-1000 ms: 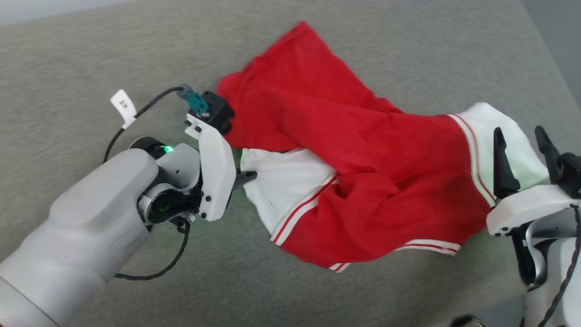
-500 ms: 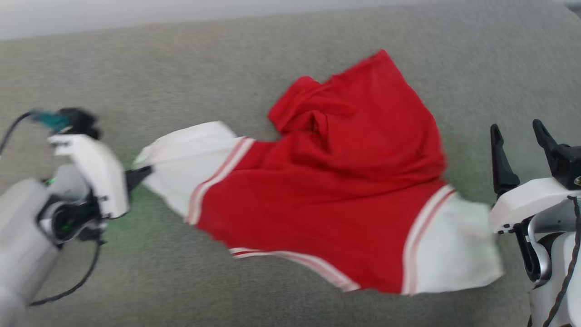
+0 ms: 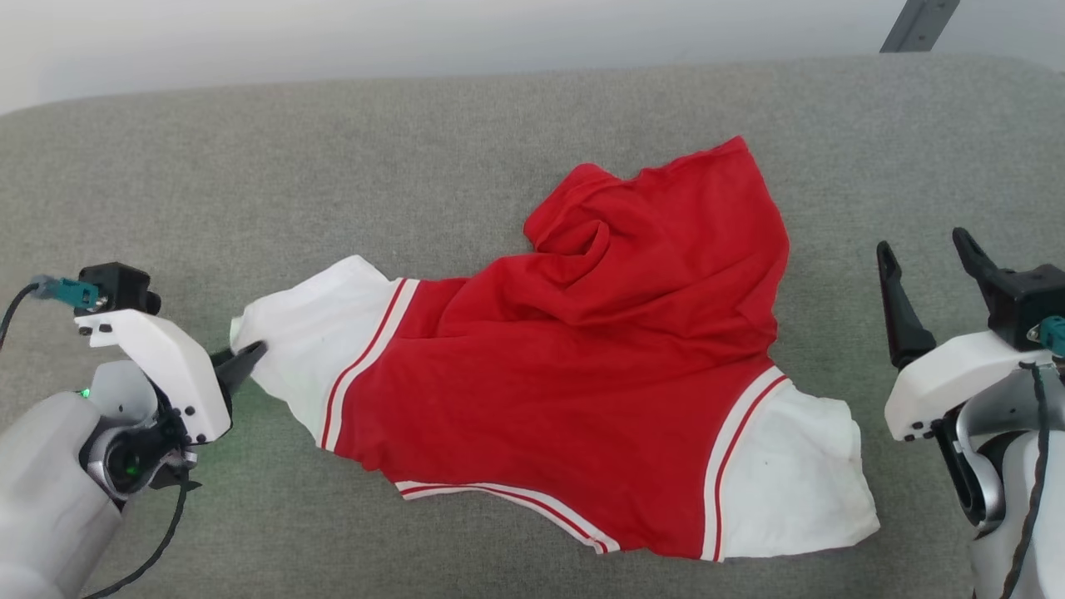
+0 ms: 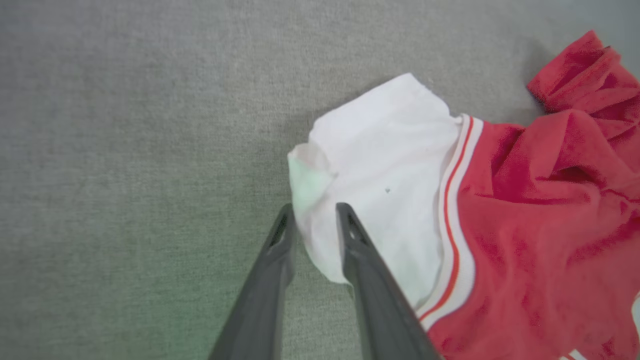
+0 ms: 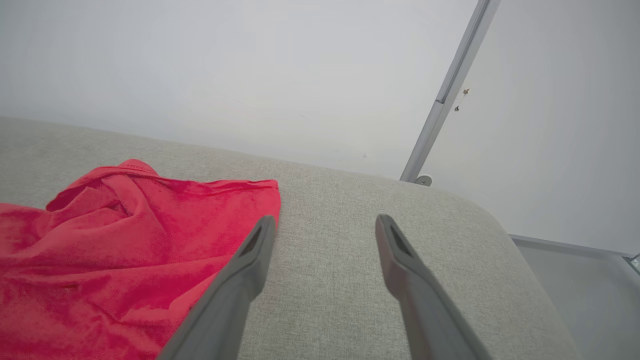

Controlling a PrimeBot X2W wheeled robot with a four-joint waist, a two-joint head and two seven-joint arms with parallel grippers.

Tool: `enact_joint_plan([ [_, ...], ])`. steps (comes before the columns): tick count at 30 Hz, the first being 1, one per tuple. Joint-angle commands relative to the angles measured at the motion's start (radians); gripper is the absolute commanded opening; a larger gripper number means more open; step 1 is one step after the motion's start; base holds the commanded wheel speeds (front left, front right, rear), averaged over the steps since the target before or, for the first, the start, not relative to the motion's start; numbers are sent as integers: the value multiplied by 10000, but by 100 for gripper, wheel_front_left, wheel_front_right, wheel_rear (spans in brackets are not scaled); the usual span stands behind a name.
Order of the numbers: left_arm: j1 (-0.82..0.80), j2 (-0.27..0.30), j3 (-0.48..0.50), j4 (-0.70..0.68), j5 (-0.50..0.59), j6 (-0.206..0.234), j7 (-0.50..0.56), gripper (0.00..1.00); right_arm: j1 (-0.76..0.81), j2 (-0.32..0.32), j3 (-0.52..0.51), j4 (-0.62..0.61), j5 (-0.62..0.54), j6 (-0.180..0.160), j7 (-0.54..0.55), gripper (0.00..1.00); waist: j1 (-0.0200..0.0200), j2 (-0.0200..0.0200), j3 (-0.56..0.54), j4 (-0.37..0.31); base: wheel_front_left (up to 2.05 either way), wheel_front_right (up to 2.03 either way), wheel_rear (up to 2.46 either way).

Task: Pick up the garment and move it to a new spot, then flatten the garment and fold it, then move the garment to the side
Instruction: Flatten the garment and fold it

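The garment [image 3: 582, 374] lies spread across a grey cushioned surface [image 3: 374, 150], its red body rumpled at the far side and a white sleeve at each end. My left gripper [image 3: 250, 358] is at the tip of the left sleeve. In the left wrist view its fingers [image 4: 315, 210] stand slightly apart, with the edge of the white sleeve [image 4: 380, 165] lying loose between them. My right gripper [image 3: 922, 241] is open and holds nothing, hovering to the right of the garment's red edge [image 5: 100, 250]. In the right wrist view its fingers [image 5: 325, 220] point over bare cushion.
The grey cushion ends in a rounded edge at the right [image 5: 500, 225], with floor beyond. A pale wall and a slanted metal post [image 5: 450, 90] stand behind it. A black cable [image 3: 158, 541] loops under my left wrist.
My left gripper pulled the sleeve leftward and the bunched garment stretched out across the cushion. Its fingers then parted a little. The head camera also shifted. The right gripper stayed open.
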Motion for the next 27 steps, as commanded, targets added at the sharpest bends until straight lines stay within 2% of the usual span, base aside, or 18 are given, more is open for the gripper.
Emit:
enact_joint_plan([
  [1,138,-14,15,1,85,-34,-140,100,93,-31,31,-63,84,-24,-1,100,0,-1,-59,-5,0,0,0],
  [5,455,23,67,-55,681,30,-1770,100,236,-155,280,-161,150,-24,106,100,0,-1,-306,-26,0,0,0],
  [8,901,-30,311,-236,1020,296,-3382,100,418,-344,708,-293,280,-24,360,100,0,-1,-432,-32,0,0,0],
  [11,1518,-108,417,-387,1481,1008,-4698,100,646,-860,1299,-471,495,-24,1011,100,0,-1,-522,-7,0,0,0],
  [14,2033,-317,801,-933,2133,1549,-5092,100,944,-1643,2184,-885,958,-24,1849,100,0,-1,-535,73,0,0,0],
  [16,2429,-487,1758,-1712,3093,1902,-5113,100,1168,-2276,2803,-1328,1320,-24,2420,100,0,-1,-503,158,0,0,0],
  [17,3314,-924,2902,-2556,3967,2184,-5111,100,1387,-2796,3212,-1777,1721,-24,2893,100,0,-1,-453,239,0,0,0],
  [20,4473,-1506,4647,-3819,5476,2369,-5116,100,1692,-3517,3778,-2401,2243,-24,3551,100,0,-1,-346,322,0,0,0],
  [24,5981,-2541,6586,-5076,7172,2241,-5117,100,2259,-4320,4307,-3072,2797,-24,4332,100,0,-1,-193,485,0,0,0],
  [27,6753,-3200,7604,-5578,8091,1947,-5118,100,2748,-4899,4784,-3568,3176,-24,5064,100,0,-1,-95,560,0,0,0],
])
